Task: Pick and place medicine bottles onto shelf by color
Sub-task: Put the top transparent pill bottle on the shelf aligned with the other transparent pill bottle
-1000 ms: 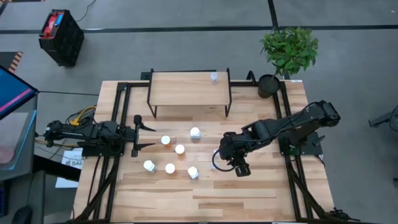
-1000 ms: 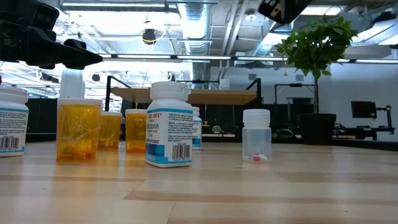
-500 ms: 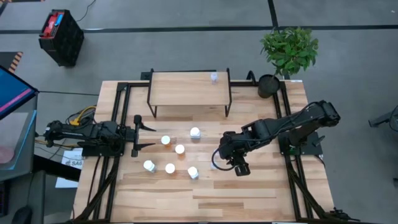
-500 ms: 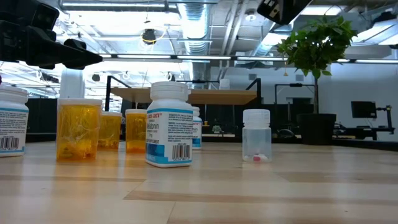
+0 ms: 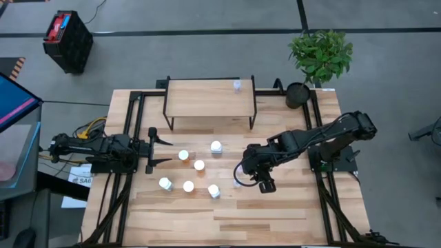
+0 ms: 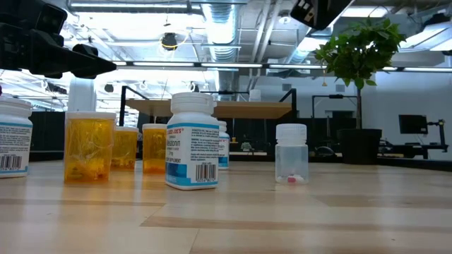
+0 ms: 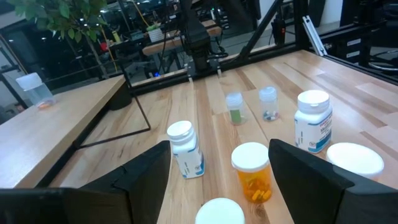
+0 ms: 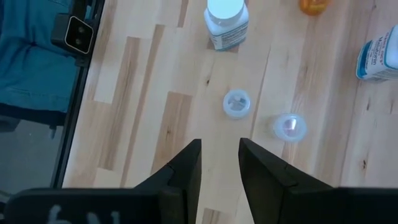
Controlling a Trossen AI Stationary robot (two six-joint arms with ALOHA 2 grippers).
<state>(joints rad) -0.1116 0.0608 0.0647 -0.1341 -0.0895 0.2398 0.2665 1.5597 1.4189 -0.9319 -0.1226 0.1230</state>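
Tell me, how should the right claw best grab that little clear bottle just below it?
Probably from straight above. The clear bottle stands upright and apart from its clear neighbour, so the right gripper, fingers open, could drop over it and pinch the round sides just under the cap.

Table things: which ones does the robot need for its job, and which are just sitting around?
For the job: white bottles, orange bottles, clear bottles, shelf.
Just lying about: potted plant, black crate on the floor.
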